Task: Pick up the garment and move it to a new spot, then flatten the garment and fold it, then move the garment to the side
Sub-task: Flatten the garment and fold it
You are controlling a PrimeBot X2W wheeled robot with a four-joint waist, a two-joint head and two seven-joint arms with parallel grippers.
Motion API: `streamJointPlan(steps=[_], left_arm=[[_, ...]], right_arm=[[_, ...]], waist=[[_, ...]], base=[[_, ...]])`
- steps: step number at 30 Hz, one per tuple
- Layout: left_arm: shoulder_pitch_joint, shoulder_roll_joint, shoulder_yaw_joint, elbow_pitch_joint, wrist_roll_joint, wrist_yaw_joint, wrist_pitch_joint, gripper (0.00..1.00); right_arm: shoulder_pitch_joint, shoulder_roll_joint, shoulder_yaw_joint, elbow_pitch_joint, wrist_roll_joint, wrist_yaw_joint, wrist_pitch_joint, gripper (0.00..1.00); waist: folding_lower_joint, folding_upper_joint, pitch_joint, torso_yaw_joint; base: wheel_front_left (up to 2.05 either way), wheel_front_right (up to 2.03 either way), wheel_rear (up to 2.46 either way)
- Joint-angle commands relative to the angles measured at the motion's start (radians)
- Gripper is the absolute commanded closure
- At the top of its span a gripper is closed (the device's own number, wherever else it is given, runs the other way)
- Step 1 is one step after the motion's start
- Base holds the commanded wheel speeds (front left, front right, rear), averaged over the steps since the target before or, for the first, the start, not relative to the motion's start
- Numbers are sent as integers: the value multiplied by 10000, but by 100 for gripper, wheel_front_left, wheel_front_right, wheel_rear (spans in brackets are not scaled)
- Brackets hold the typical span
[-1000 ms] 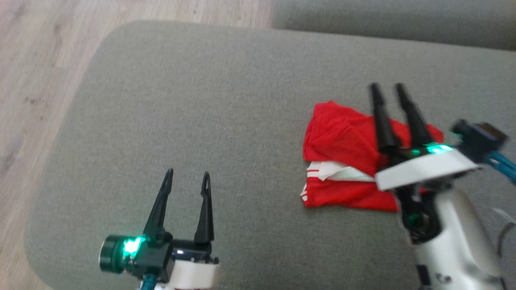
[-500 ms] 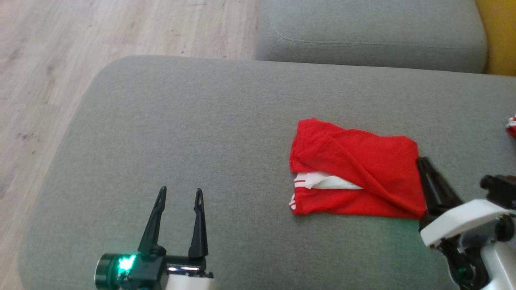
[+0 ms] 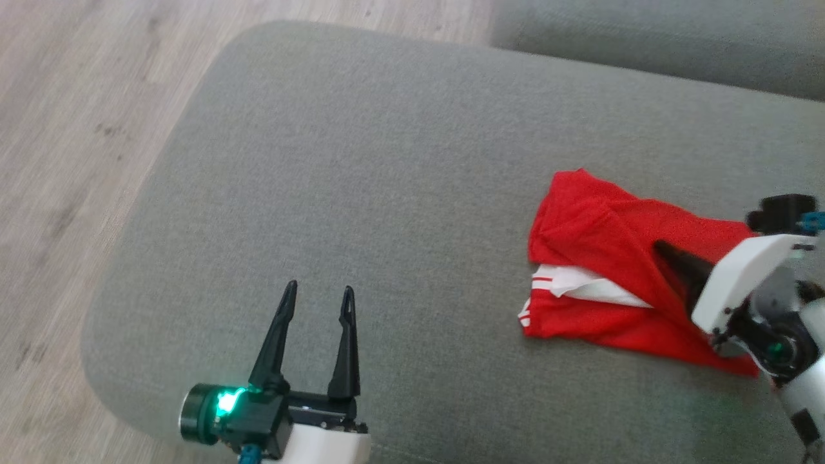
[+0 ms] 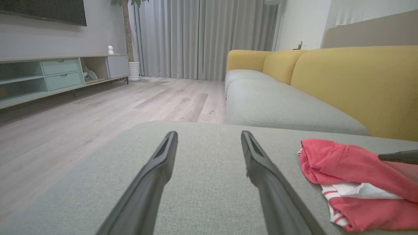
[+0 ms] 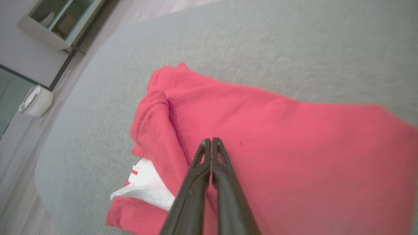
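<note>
**Cushion** [image 3: 387, 161] [image 4: 209, 195] [image 5: 294, 42]: grey, woven cover, rounded corners. Reference for all places below.

**Garment** [image 3: 593, 225] [image 4: 343, 166] [image 5: 277, 130]: red, loosely folded and creased, lying on the cushion's right part. A white layer with red stripes shows at the edge that faces the cushion's left side.

**Right gripper** [image 3: 660, 246] [image 5: 211, 140]: fingers pressed tight together, no gap between the tips. It lies over the garment at the cushion's right side, with the tips on or just above the red cloth. It cannot be told whether any cloth is pinched.

**Left gripper** [image 3: 320, 287] [image 4: 209, 133]: fingers spread wide with nothing between them. It is above the cushion's near left part, well apart from the garment.

**Floor** [image 3: 77, 129]: pale wood planks, beyond the cushion's left and far edges.

**Second cushion** [image 3: 644, 38]: grey, just past the cushion's far edge.

**Backrest** [image 4: 352, 81]: yellow, along the second cushion's right side.

**Cabinet** [image 4: 49, 75]: low, with pale green drawers, across the floor from the cushion.

**Curtains** [image 4: 202, 39]: grey, full length, far beyond the cushion.
</note>
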Motion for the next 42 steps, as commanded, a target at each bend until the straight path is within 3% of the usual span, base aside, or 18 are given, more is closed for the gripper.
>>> streamJointPlan(steps=[1,6,12,16,17,18,19,23,28,32,37,42], left_arm=[[-425,-65,195,-232,-63,134,-51,0],[-579,-65,170,-154,-119,210,-51,0],[-558,-66,360,-78,-55,246,-51,0],[-340,-66,535,-5,-3,203,-51,0],[-269,-66,584,18,11,191,-51,0],[-197,-66,638,37,22,180,-51,0],[-120,-66,702,60,32,176,-51,0],[172,-66,1005,190,83,104,-51,0],[510,-24,1555,356,96,-66,-51,0],[811,-6,1973,482,150,-181,-51,0],[1029,-18,2225,763,128,-508,-51,0],[1130,-33,2311,1016,209,-757,-51,0]], right_arm=[[-397,-312,490,-180,410,-7,288,100],[-532,-445,1553,-283,1290,-7,765,100],[-5,-750,2247,-1799,3258,-7,1667,100],[492,-1268,2143,-2617,3417,-7,566,100],[660,-1350,2088,-2704,3345,-7,118,78],[827,-1417,2007,-2723,3187,-7,-425,15],[992,-1444,1924,-2720,2965,-7,-1057,0],[1732,-1294,1576,-2174,1749,-7,-3719,0],[2254,-513,1237,-730,-973,-7,-6362,0],[2524,830,-306,40,-3510,-7,-6748,0],[3830,2861,-2924,-1479,-6587,-7,-6758,0],[4959,4013,-3966,-2601,-8083,-7,-6760,0]], waist=[[-2,0,326,251],[-2,0,344,201],[-2,0,10,-110],[-2,0,-456,-426],[-2,0,-593,-503],[-2,0,-724,-577],[-2,0,-877,-655],[-2,0,-1348,-941],[-2,0,-1779,-1442],[-2,0,-2057,-1852],[-2,0,-2346,-2102],[-2,0,-2576,-2189]], base=[[0,0,0],[0,0,0],[0,0,0],[0,0,0],[0,0,0],[0,0,0],[0,0,0],[0,0,0],[0,0,0],[0,0,0],[0,0,0],[0,0,0]])
